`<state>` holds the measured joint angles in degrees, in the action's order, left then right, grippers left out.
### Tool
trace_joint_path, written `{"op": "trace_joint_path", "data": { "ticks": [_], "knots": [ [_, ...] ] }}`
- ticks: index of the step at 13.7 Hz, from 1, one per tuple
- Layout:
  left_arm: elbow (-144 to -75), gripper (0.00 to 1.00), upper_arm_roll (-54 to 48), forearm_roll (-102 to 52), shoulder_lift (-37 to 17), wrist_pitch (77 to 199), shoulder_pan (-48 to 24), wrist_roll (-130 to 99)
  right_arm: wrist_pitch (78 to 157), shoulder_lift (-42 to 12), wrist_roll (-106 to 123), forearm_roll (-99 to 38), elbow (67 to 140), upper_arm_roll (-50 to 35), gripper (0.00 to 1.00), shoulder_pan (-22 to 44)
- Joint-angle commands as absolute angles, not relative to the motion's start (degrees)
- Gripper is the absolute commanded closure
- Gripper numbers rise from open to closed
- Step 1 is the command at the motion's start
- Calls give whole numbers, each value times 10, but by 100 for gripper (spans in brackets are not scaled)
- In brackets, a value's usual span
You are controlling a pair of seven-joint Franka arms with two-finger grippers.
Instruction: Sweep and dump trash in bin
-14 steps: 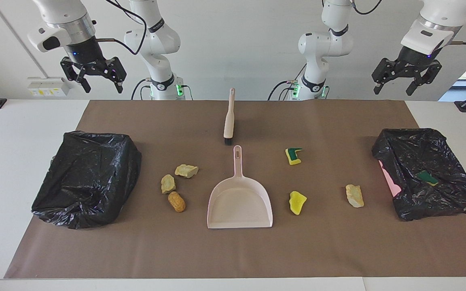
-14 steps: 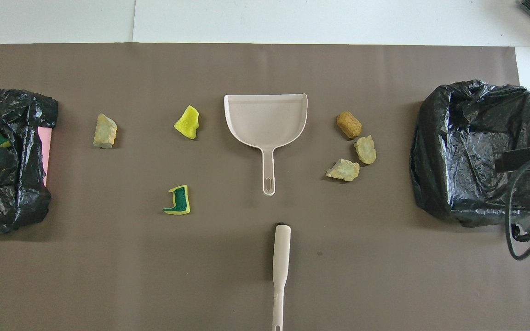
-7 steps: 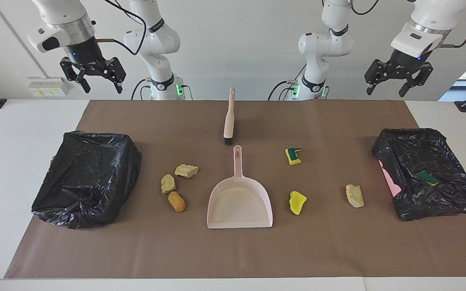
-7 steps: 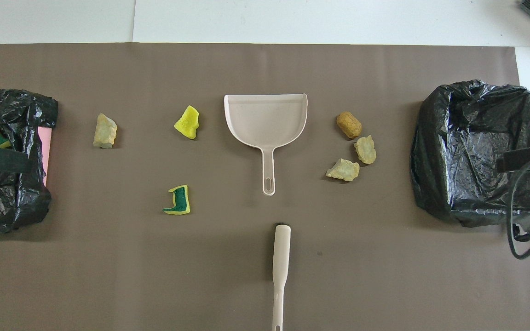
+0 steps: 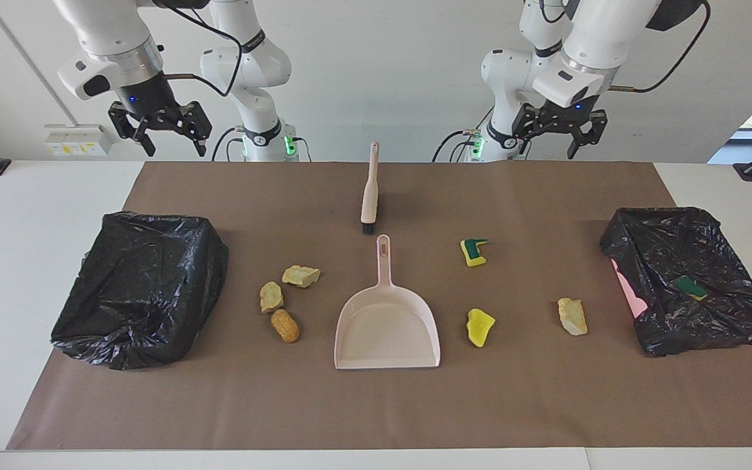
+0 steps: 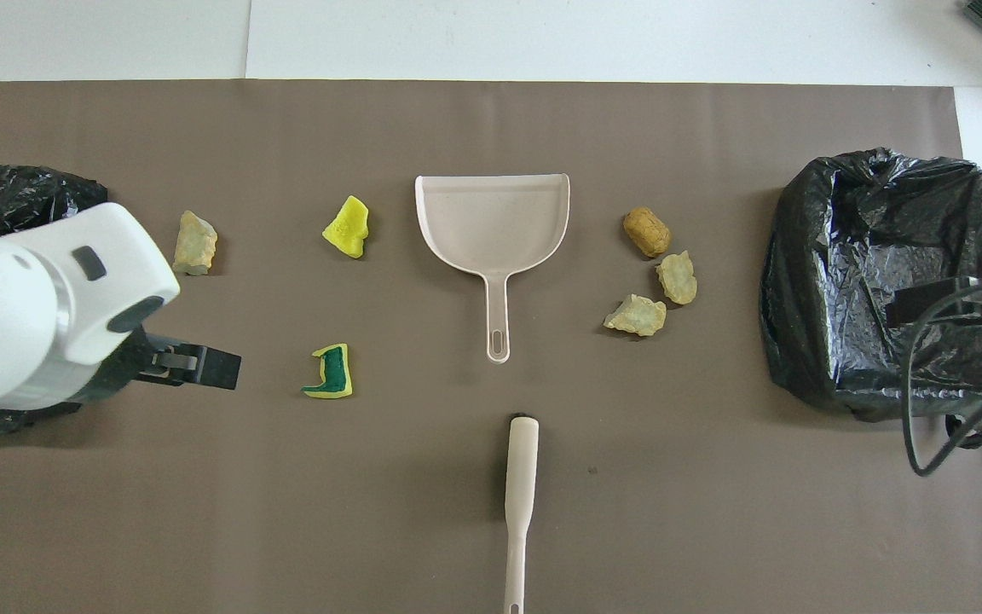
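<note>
Several pieces of trash lie on the brown mat. Two beige chunks point(image 5: 301, 275) point(image 5: 271, 297) and an orange-brown lump point(image 5: 285, 326) sit between the dustpan point(image 5: 387, 326) and the bin point(image 5: 141, 287) at the right arm's end. A green-backed sponge bit point(image 5: 474, 251), a yellow bit point(image 5: 480, 326) and a beige chunk point(image 5: 572, 316) lie toward the other bin point(image 5: 728, 261). The brush point(image 5: 369, 192) lies nearer the robots than the dustpan. My left gripper point(image 5: 562, 134) and right gripper point(image 5: 160, 127) both hang high, open and holding nothing.
Both bins are lined with black bags. A green sponge piece point(image 5: 689, 286) lies inside the bin at the left arm's end, where a pink edge point(image 5: 629, 290) shows. White tabletop point(image 5: 36, 196) surrounds the mat.
My left gripper has swung from above its end's bin toward the table's middle. The right gripper has shifted slightly toward the middle. Nothing on the mat has moved.
</note>
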<state>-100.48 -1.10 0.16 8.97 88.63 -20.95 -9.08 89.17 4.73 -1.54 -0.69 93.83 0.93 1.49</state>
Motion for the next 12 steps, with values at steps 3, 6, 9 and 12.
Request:
{"op": "trace_joint_path", "data": {
  "ticks": [3, 6, 9, 12],
  "knots": [
    [-1156, 0, -3, -1, 143, 993, -325, -179, 986, -25, -61, -14, 942, 8, 0, 59],
    [-1197, 0, -3, -3, 147, 1022, -395, -227, 1020, -74, -62, -15, 942, 7, 0, 73],
    [-1244, 0, -3, -3, 145, 1090, -462, -308, 1069, -121, -124, -16, 942, 7, 0, 103],
    [-1264, 0, -2, -3, 100, 1120, -525, -358, 1102, -150, -161, -20, 936, 7, 0, 134]
  ]
}}
